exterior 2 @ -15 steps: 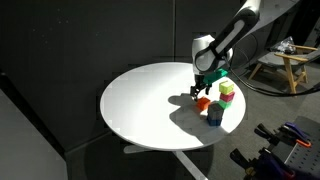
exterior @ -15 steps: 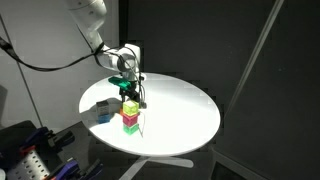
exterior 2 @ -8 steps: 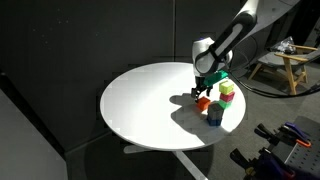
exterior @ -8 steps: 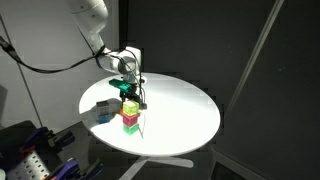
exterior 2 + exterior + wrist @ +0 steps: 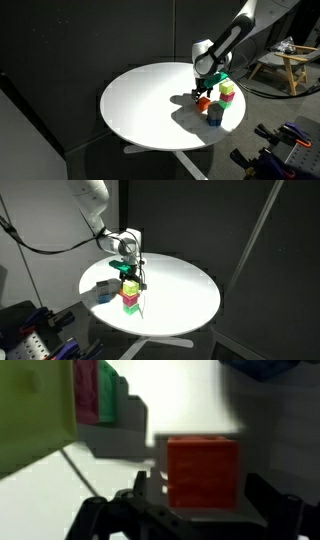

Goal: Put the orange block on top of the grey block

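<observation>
The gripper (image 5: pixel 203 91) hangs over the orange block (image 5: pixel 203 470), jaws spread either side of it for a square grip; the grey block (image 5: pixel 215 116) sits just beside it.

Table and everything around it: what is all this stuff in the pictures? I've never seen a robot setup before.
table: one, white, round, in the middle of both exterior views.
orange block: one, orange-red, on the table between the gripper's fingers.
grey block: one, dark bluish grey, on a blue block beside the orange block, nearer the edge.
yellow-green cube: one, yellow-green, on top of the magenta cube.
magenta cube: one, magenta, on a green cube under the yellow-green cube.
wooden frame: one, pale wood, off the table at the edge of an exterior view.
arm: one, white and black, reaching over the table.
gripper: one, black, open, low over the orange block.
</observation>
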Motion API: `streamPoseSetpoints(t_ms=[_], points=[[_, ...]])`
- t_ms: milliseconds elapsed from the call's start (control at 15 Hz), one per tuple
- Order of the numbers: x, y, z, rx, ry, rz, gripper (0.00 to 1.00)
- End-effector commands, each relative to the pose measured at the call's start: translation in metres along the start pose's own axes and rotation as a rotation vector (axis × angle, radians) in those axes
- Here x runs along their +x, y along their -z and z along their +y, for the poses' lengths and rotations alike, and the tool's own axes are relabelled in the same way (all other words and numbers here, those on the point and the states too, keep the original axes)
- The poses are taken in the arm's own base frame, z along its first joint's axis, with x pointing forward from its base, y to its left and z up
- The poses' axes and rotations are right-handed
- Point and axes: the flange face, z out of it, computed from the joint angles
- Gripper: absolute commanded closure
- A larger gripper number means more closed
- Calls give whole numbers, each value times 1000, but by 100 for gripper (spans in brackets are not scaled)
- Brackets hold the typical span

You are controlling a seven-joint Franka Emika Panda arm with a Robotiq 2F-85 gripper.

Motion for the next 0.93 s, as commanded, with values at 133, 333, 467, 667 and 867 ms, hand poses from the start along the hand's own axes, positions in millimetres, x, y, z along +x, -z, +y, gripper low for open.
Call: streamPoseSetpoints(t_ms=[133,333,467,667,867], points=[[6,5,1,-1,8,-19,0],[5,6,2,-5,9,-22,0],[5,6,2,-5,11,-24,0],[6,7,2,-6,11,-24,0],[6,8,2,-7,8,-24,0]])
